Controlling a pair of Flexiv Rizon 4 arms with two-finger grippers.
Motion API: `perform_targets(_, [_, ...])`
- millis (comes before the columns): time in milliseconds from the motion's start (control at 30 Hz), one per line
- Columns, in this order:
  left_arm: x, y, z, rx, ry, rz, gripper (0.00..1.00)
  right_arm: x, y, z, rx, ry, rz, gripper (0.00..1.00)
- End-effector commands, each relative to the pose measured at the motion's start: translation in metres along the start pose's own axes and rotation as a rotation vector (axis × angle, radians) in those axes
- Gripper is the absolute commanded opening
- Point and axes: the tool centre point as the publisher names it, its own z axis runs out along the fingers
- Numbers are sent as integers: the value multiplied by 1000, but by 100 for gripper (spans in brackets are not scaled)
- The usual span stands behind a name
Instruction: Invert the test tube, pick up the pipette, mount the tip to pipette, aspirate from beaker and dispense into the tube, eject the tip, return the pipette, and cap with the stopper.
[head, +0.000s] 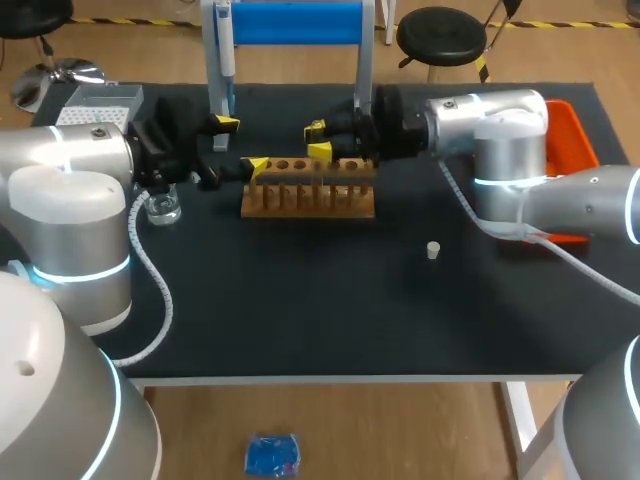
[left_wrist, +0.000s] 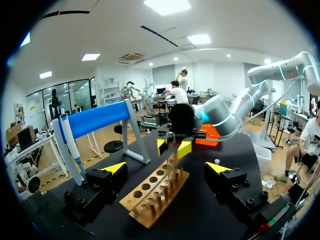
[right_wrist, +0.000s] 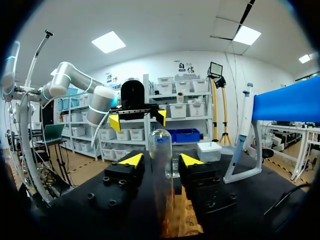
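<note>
Test tube (right_wrist: 162, 170) between parted right fingers (right_wrist: 131, 161)

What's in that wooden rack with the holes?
One clear test tube stands in the wooden rack, between the right gripper's open fingers; other holes seen look empty. The tube's bottom points up above the rack.

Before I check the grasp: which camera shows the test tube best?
Right wrist view: the test tube stands close up at the right gripper. Left wrist view shows it small and distant at the rack; the head view barely shows it.

The left arm (head: 70, 190) partly hides the beaker (head: 163, 208).
</note>
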Motion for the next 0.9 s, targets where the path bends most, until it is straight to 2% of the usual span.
perform_targets(33, [1, 1, 0, 5, -4, 1, 100, -2, -1, 1, 0, 7, 0, 17])
perform_targets(133, [1, 1, 0, 5, -4, 1, 100, -2, -1, 2, 3, 6, 0, 2])
perform_targets(167, [1, 1, 0, 5, -4, 1, 100, -1, -1, 2, 4, 7, 0, 0])
perform_targets(433, [1, 1, 0, 5, -4, 1, 100, 1, 4, 0, 15, 4, -6, 0])
perform_targets(900, [1, 1, 0, 5, -4, 1, 100, 5, 26, -5, 6, 6, -14, 0])
